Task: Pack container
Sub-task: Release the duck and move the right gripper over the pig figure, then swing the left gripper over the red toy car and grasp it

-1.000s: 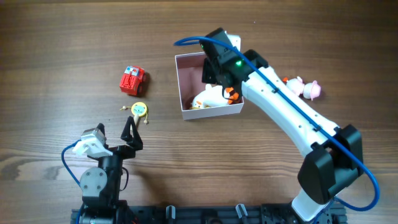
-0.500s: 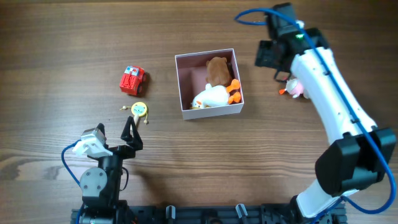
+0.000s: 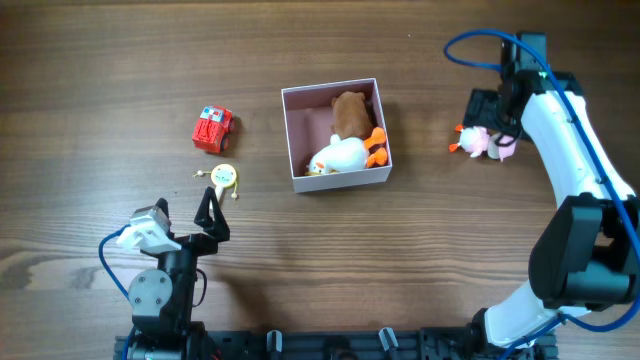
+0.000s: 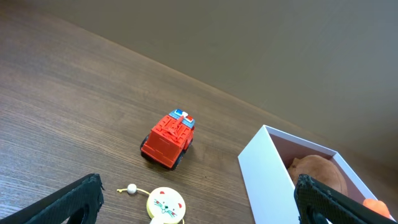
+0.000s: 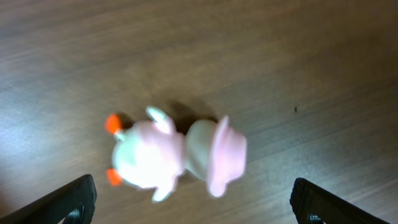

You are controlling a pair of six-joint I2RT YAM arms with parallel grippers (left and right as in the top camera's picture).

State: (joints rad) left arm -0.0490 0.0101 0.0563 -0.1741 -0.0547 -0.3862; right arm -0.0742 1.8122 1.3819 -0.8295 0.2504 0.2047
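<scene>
The container (image 3: 340, 181), a white square box with a pink inside, stands mid-table. In it lie a brown plush toy (image 3: 348, 110) and a white toy with orange parts (image 3: 342, 155). My right gripper (image 3: 492, 118) hovers open at the far right, just above a pink and white toy (image 3: 485, 142). In the right wrist view that toy (image 5: 177, 155) lies blurred on the wood ahead of the wide jaws (image 5: 196, 205), untouched. My left gripper (image 3: 210, 212) rests open and empty at the front left, and its wrist view shows the container's white wall (image 4: 267, 174).
A red toy truck (image 3: 212, 129) (image 4: 169, 140) sits left of the container. A yellow cat-face disc on a string (image 3: 224, 177) (image 4: 165, 205) lies just beyond the left gripper (image 4: 199, 200). Bare wood surrounds the toys.
My right arm swung from above the container out to the right, over the pink and white toy, and its jaws widened. The brown toy now shows in the container. The left arm stayed still.
</scene>
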